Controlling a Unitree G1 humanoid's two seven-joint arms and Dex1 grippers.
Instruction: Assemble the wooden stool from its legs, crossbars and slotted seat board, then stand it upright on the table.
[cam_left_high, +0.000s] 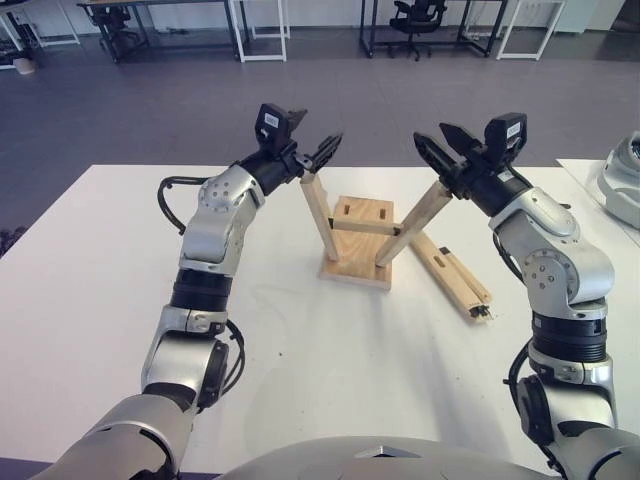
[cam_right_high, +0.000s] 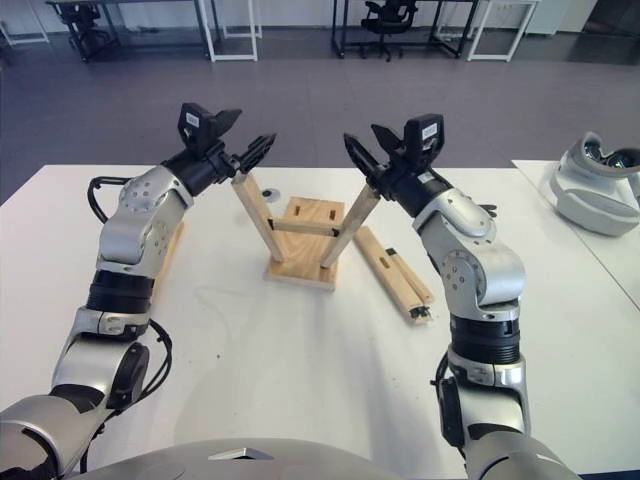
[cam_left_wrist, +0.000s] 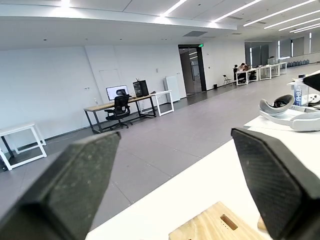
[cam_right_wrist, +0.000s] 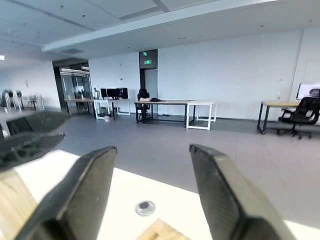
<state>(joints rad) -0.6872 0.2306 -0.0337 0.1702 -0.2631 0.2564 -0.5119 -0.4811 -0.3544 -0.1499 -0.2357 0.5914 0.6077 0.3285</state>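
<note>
The white bench (cam_left_high: 100, 260) carries the partly built stool near its middle. The slotted seat board (cam_left_high: 362, 212) lies flat, with two slots showing on its upper face. Two legs rise from it and splay outward. The left leg (cam_left_high: 320, 215) leans toward the robot's left, and the right leg (cam_left_high: 418, 220) leans toward its right. A short crossbar (cam_left_high: 366, 228) runs between them, about midway up, well above the board. To the right of the board, a pair of loose wooden bars (cam_left_high: 458, 275) lies side by side on the bench, close to the foot of the right leg.

A white headset (cam_right_high: 590, 190) sits on a neighbouring table, well off to the right.

The left end effector (cam_left_high: 310, 136) hangs just above the top end of the left leg. Its fingers are spread apart, and nothing sits between them in the left wrist view. The right end effector (cam_left_high: 447, 146) is held just above the top end of the right leg, also with its fingers apart and holding nothing. I cannot tell whether either one touches the wood.
</note>
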